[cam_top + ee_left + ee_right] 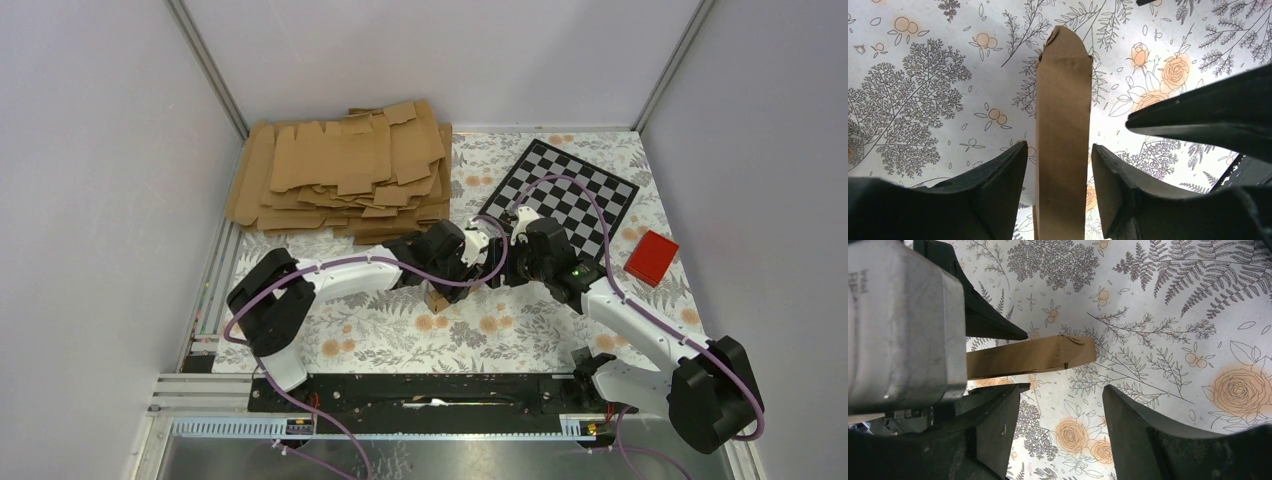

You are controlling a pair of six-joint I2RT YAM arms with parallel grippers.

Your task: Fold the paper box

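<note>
The paper box (437, 298) is a narrow, folded brown cardboard piece on the floral cloth at the table's middle. In the left wrist view it (1063, 100) runs straight out between the fingers, its rounded flap at the far end. My left gripper (1059, 146) straddles it with a thin strip of cloth showing on each side, so the jaws stand slightly open around it. It also shows in the right wrist view (1038, 356), sticking out of the left gripper (455, 272). My right gripper (1064, 390) is open and empty over bare cloth, close beside the left one (503, 266).
A big pile of flat brown cardboard blanks (340, 170) lies at the back left. A checkerboard (575, 195) lies at the back right and a small red tray (651, 257) to its right. Grey walls close in the table.
</note>
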